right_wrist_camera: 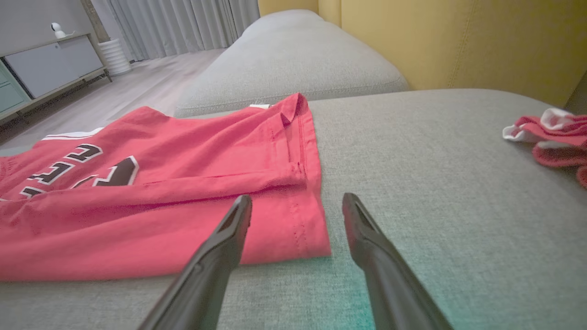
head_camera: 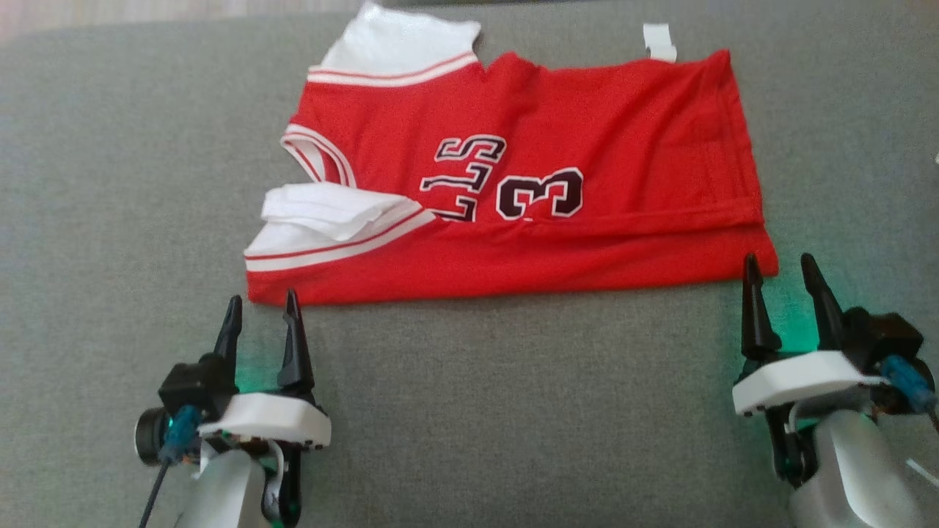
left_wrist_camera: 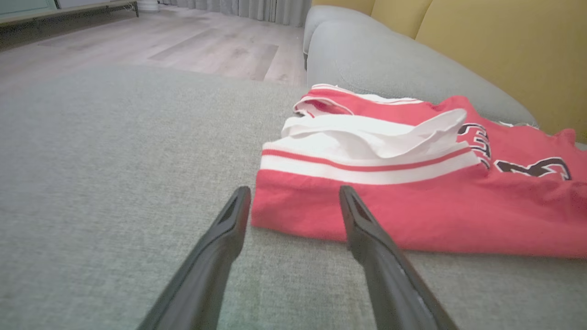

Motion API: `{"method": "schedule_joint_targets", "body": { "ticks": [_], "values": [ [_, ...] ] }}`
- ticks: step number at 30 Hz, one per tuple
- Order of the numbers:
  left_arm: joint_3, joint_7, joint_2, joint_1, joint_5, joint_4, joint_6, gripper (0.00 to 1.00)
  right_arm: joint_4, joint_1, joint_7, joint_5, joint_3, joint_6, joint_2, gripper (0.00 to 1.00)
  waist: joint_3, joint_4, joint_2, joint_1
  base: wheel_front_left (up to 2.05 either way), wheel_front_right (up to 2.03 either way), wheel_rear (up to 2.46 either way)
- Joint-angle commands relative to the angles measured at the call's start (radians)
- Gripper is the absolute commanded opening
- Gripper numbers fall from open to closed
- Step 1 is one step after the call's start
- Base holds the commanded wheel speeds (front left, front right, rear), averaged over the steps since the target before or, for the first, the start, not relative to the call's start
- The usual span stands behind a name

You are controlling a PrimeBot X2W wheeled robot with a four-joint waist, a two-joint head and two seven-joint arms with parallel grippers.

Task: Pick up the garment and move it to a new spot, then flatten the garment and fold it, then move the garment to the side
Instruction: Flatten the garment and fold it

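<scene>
The red jersey garment (head_camera: pixel 513 183) lies flat on the grey cushion (head_camera: pixel 513 411), its near long edge folded over so part of the black print is covered. White sleeves sit at its left end and a white tag (head_camera: pixel 659 40) at the far edge. My left gripper (head_camera: pixel 262 302) stands open at the near left corner, fingertips just short of the cloth (left_wrist_camera: pixel 367 201). My right gripper (head_camera: pixel 780 265) is open at the near right corner (right_wrist_camera: pixel 284 220), one fingertip at the hem. Neither holds anything.
A smaller bunched red piece with white stripes (right_wrist_camera: pixel 555 133) lies on the cushion off to the right. A second grey cushion (right_wrist_camera: pixel 289 64) and a yellow backrest (right_wrist_camera: pixel 458 41) stand beyond the garment. Wooden floor (left_wrist_camera: pixel 137 41) lies past the cushion's left end.
</scene>
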Motion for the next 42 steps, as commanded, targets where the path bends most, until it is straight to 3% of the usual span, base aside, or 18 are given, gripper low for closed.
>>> {"method": "schedule_joint_targets", "body": {
  "ticks": [1, 8, 15, 16, 17, 18, 31, 37, 42],
  "values": [
    [0.030, -0.005, 0.010, -0.028, -0.006, -0.018, 0.007, 1.00, -0.018, -0.025, -0.011, 0.008, 0.017, -0.001, -0.013, 1.00, 0.035, -0.011, 0.0000, -0.0003, 0.00, 0.00, 0.00],
    [0.042, -0.005, 0.010, -0.091, -0.047, 0.053, 0.004, 1.00, 0.024, -0.086, -0.011, -0.001, 0.012, -0.001, -0.012, 1.00, 0.092, -0.020, 0.0000, -0.0003, 0.00, 0.00, 0.00],
    [-0.007, -0.005, 0.010, -0.130, -0.075, 0.177, -0.014, 1.00, 0.165, -0.134, -0.011, 0.017, 0.062, -0.001, -0.015, 1.00, 0.117, -0.024, 0.0000, -0.0003, 0.00, 0.00, 0.00],
    [-0.018, -0.005, 0.010, -0.134, -0.081, 0.196, -0.020, 0.46, 0.179, -0.139, -0.011, 0.028, 0.076, -0.001, -0.015, 0.67, 0.117, -0.024, 0.0000, -0.0003, 0.00, 0.00, 0.00],
    [-0.029, -0.005, 0.010, -0.138, -0.085, 0.211, -0.025, 0.13, 0.192, -0.142, -0.011, 0.044, 0.092, -0.001, -0.015, 0.15, 0.116, -0.024, 0.0000, -0.0003, 0.00, 0.00, 0.00],
    [-0.036, -0.005, 0.010, -0.141, -0.089, 0.221, -0.029, 0.00, 0.200, -0.144, -0.011, 0.061, 0.105, -0.001, -0.018, 0.00, 0.115, -0.023, 0.0000, -0.0003, 0.00, 0.00, 0.00],
    [-0.007, -0.005, 0.010, -0.022, -0.089, 0.164, -0.024, 0.00, 0.151, -0.043, -0.011, 0.153, 0.111, -0.001, -0.043, 0.00, -0.052, -0.012, 0.0000, -0.0003, 0.00, 0.00, 0.00],
    [-0.011, -0.005, 0.010, 0.099, -0.074, 0.139, -0.032, 0.00, 0.125, 0.086, -0.011, 0.191, 0.122, -0.001, -0.045, 0.00, -0.146, 0.001, 0.0000, -0.0003, 0.00, 0.00, 0.00],
    [-0.035, -0.005, 0.010, 0.151, -0.070, 0.112, -0.032, 0.00, 0.097, 0.152, -0.011, 0.218, 0.127, -0.001, -0.056, 0.00, -0.153, 0.003, 0.0000, -0.0003, 0.00, 0.00, 0.00]
  ]
}}
